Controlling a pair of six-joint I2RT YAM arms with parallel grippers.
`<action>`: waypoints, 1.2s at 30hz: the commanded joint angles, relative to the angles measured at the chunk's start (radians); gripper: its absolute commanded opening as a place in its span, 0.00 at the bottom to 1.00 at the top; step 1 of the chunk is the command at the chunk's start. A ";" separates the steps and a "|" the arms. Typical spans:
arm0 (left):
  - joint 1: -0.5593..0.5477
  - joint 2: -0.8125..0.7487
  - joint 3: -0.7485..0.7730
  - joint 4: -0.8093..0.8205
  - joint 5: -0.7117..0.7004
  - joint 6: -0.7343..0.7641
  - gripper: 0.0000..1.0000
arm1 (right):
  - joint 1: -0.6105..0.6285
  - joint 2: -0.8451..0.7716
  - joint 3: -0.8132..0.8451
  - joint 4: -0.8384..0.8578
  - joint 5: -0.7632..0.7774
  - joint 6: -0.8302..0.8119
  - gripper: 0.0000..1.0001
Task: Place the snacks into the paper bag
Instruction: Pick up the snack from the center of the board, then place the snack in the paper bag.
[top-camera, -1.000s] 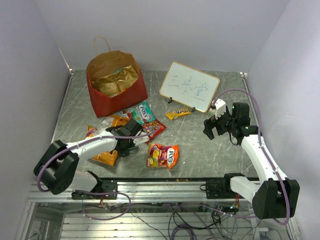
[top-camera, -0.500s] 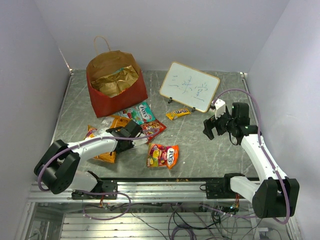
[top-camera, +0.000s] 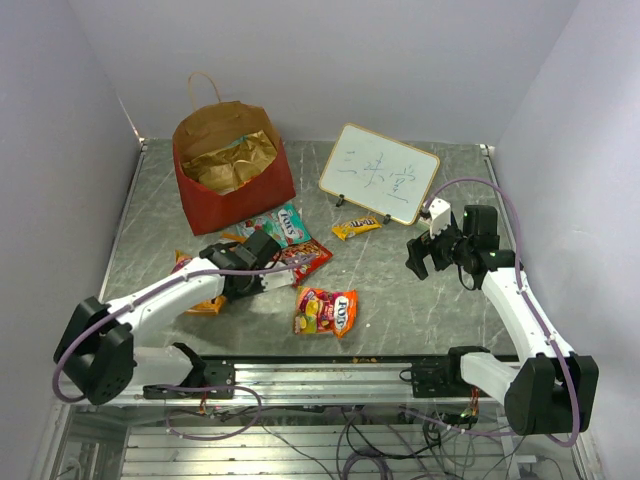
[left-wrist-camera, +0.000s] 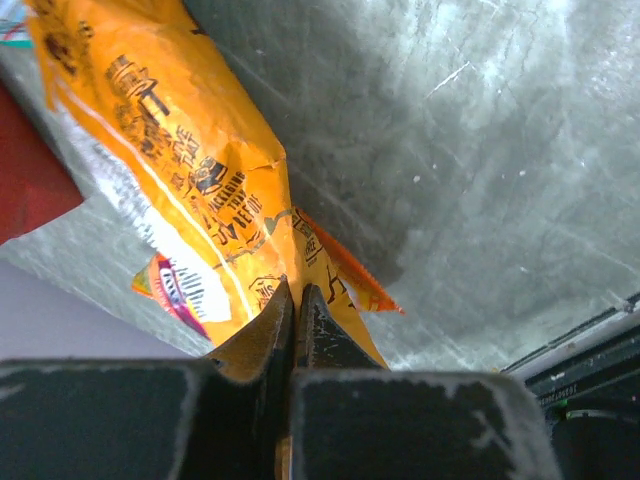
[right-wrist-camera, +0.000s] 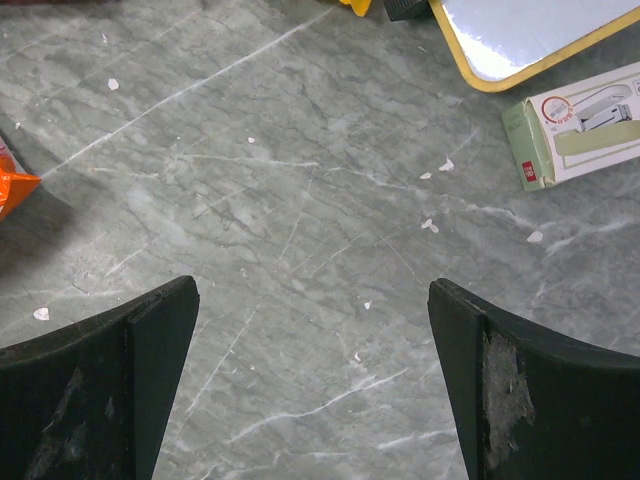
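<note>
nearest, a dots candy pack (top-camera: 326, 312) lies flat on the table (top-camera: 400, 310). just beyond it, the left gripper (left-wrist-camera: 297, 318) is pinched tight on the edge of the orange chip bag (left-wrist-camera: 200, 170). the right gripper (right-wrist-camera: 311, 300) hangs over bare table, jaws spread wide, holding nothing. far left stands the red paper bag (top-camera: 235, 205), with a tan packet (top-camera: 232, 162) inside.

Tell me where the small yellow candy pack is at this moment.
In the top view, the small yellow candy pack lies right of centre, just in front of the whiteboard and to the right of the teal pack.
</note>
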 joint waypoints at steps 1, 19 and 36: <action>-0.006 -0.079 0.090 -0.157 0.042 0.060 0.07 | -0.006 0.000 -0.006 0.009 -0.002 -0.010 0.99; 0.006 -0.110 0.442 -0.407 0.264 0.099 0.07 | -0.018 0.001 -0.007 0.007 -0.002 -0.013 0.98; 0.106 -0.047 0.858 -0.393 0.498 -0.012 0.07 | -0.029 0.020 -0.004 0.005 -0.010 -0.015 0.98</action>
